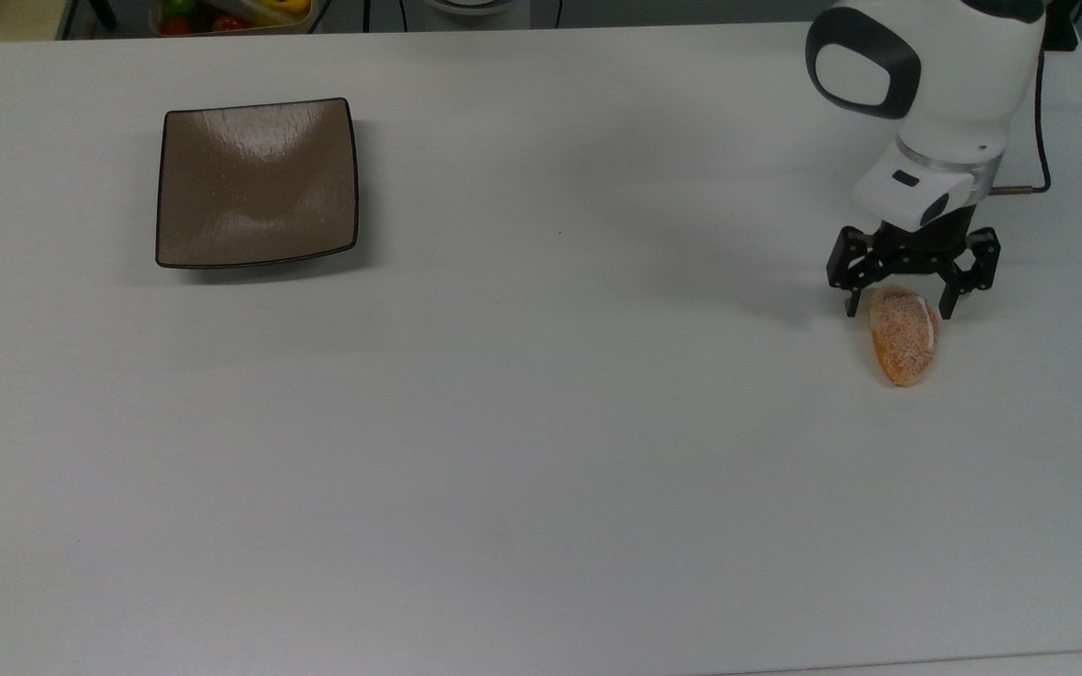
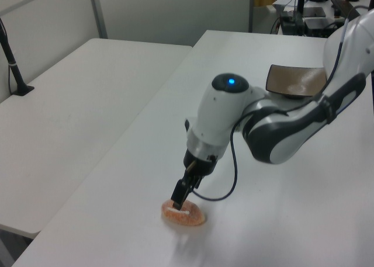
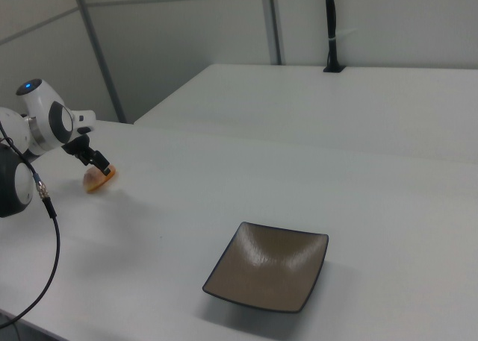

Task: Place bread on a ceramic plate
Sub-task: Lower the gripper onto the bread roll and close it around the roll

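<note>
The bread (image 1: 904,336), a small golden-orange bun with whitish speckles, lies on the white table at the top view's right. It also shows low in the left view as the bread (image 2: 186,215) and at the right view's left as the bread (image 3: 95,180). My gripper (image 1: 898,308) stands open, its two black fingers straddling the bun's far end, one on each side; I cannot tell whether they touch it. The ceramic plate (image 1: 193,230), square and glossy brown with a dark rim, sits bare far off at the top view's upper left. The same plate (image 3: 224,272) lies near the right view's bottom, and the plate (image 2: 279,78) sits behind my arm in the left view.
The white table (image 1: 522,451) stretches wide between bun and plate. A container of colourful items (image 1: 231,14) sits beyond the table's far edge at the top view's upper left. A second white table (image 2: 76,97) stands beside this one in the left view.
</note>
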Controlling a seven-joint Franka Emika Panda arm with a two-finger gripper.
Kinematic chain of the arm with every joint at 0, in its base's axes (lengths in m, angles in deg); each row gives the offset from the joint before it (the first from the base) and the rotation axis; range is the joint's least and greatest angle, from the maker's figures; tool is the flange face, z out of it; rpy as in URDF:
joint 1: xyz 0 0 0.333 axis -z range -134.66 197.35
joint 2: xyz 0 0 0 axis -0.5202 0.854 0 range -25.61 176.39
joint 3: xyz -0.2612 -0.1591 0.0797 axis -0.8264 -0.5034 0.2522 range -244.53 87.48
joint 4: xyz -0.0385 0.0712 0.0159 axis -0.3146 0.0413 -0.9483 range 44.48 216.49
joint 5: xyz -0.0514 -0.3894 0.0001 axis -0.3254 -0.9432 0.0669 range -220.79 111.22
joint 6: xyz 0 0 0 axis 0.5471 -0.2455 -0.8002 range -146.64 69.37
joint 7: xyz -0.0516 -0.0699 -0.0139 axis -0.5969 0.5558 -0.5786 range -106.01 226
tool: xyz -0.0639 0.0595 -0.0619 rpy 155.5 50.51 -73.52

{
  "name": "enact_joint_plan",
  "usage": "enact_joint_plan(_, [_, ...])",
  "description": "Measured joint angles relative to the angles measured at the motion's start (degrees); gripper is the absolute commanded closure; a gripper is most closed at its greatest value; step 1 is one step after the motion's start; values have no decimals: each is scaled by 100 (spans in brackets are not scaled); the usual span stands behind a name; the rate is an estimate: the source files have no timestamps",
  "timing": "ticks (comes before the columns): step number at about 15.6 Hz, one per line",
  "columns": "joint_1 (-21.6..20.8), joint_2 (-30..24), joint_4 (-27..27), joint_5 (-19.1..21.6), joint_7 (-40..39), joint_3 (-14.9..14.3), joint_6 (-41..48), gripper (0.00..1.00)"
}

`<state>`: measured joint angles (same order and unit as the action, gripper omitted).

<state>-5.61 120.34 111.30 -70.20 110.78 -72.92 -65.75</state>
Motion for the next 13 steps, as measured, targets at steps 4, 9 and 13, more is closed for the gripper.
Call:
enact_joint_plan(4, [-92, 294, -250, -294, 125, -9, -174, 11])
enact_joint_plan(9, [-229, 399, -256, -632, 308, -9, -174, 78])
enact_joint_plan(13, [-244, 399, -292, -765, 427, -11, -174, 79])
